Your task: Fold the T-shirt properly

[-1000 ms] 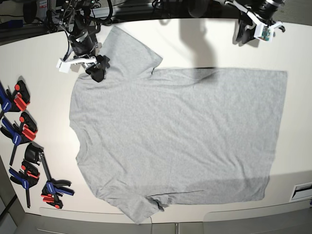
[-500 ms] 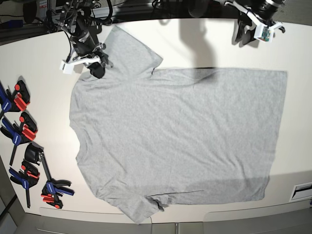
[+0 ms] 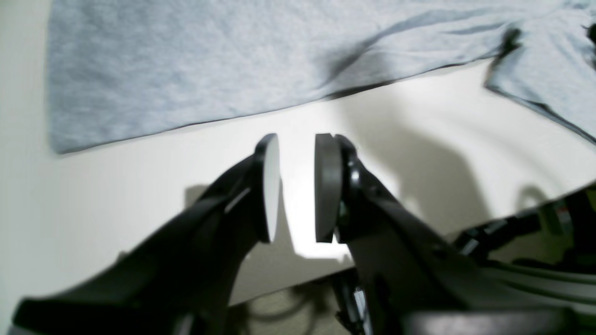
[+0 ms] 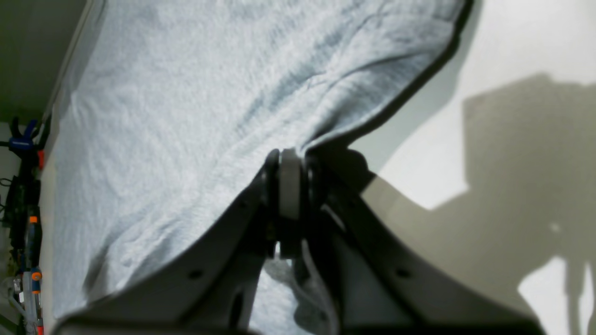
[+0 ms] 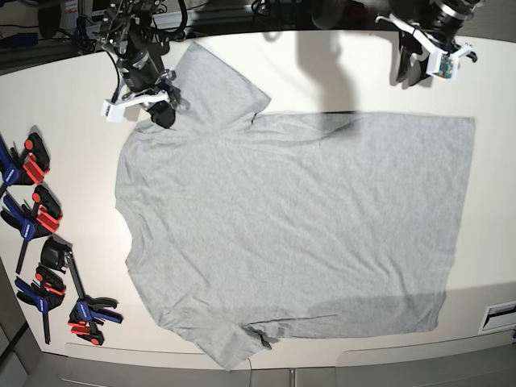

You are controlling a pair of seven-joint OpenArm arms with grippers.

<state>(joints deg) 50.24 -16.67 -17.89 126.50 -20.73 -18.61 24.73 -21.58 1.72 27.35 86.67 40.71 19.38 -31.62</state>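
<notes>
The heather-grey T-shirt point(image 5: 290, 234) lies flat on the white table, plain side up, collar toward the left and hem toward the right. My right gripper point(image 5: 165, 113) stands at the far-left shoulder, beside the upper sleeve. In the right wrist view its pads point(image 4: 291, 186) are pressed together on the edge of the T-shirt point(image 4: 186, 116), which puckers up into them. My left gripper point(image 5: 415, 64) hovers over bare table beyond the far-right hem corner. In the left wrist view my left gripper point(image 3: 295, 186) is open with nothing in the gap, and the T-shirt point(image 3: 186, 60) lies ahead of it.
Several red, blue and black spring clamps point(image 5: 40, 242) lie along the table's left edge. A white fitting point(image 5: 500, 316) sits at the right edge. Cables and frame parts crowd the back edge behind both arms.
My right gripper has shut on the shirt's edge at the shoulder. The left gripper has shifted a little toward the shirt.
</notes>
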